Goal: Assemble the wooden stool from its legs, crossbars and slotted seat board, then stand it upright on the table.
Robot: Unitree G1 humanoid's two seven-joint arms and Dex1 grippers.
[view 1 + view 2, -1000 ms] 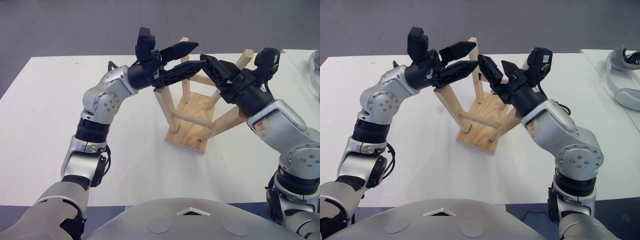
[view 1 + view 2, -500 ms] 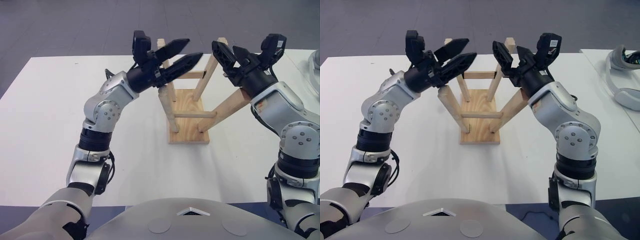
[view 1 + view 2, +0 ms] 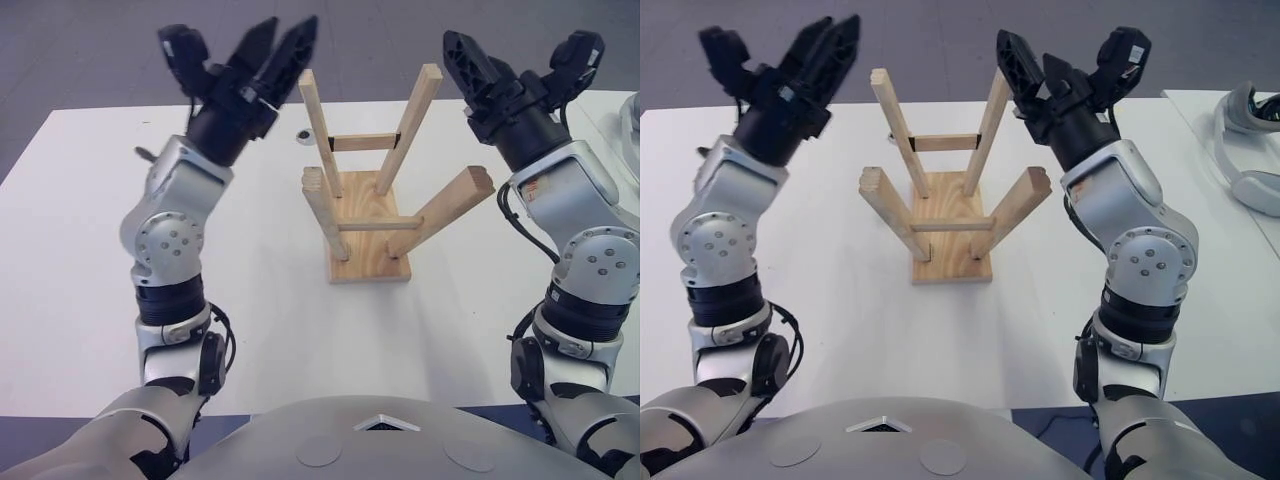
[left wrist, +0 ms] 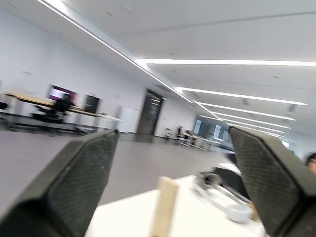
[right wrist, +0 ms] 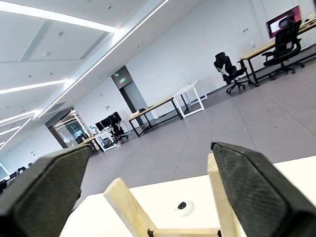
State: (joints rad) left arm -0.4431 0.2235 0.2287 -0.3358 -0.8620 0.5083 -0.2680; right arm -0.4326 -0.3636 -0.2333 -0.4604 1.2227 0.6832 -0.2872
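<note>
Standing upside down on the white table (image 3: pixel 80 220), pale wooden four-legged stool (image 3: pixel 375 224), legs up, between the black left claw (image 3: pixel 290 25), spread wide, and the black right claw (image 3: pixel 1032 55), spread wide, neither touching it.

Open-plan office: desks (image 5: pixel 153 105), swivel chairs (image 5: pixel 228 70), ceiling strip lights (image 5: pixel 54 16).

Head stereo pair down over table (image 3: pixel 80 250); wrist cams outward past stool legs (image 5: pixel 126 202)
</note>
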